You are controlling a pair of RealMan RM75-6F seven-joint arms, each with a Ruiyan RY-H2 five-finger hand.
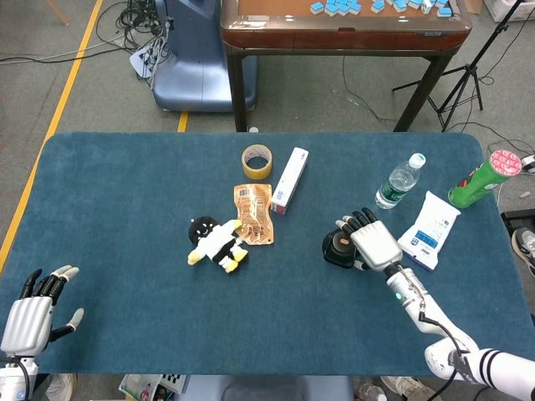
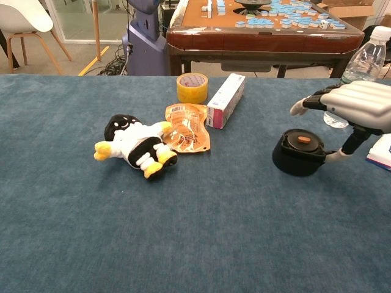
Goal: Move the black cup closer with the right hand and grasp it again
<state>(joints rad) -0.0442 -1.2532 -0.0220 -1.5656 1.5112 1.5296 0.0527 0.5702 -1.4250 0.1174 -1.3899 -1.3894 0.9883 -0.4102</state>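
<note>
Hovering over the black cup (image 2: 299, 152), the right hand (image 2: 357, 110) sits just to the cup's right and above its lid, fingers spread, thumb low beside the side handle; can't tell if it touches, and nothing is gripped. Cup stands upright on the blue table (image 1: 125, 209), right of center, handle pointing at that hand. Left hand (image 1: 29, 313) is well apart at the near-left corner, fingers apart, holding nothing, so the right is far nearer. No writing readable on the cup; it shows only an orange dot on the lid.
</note>
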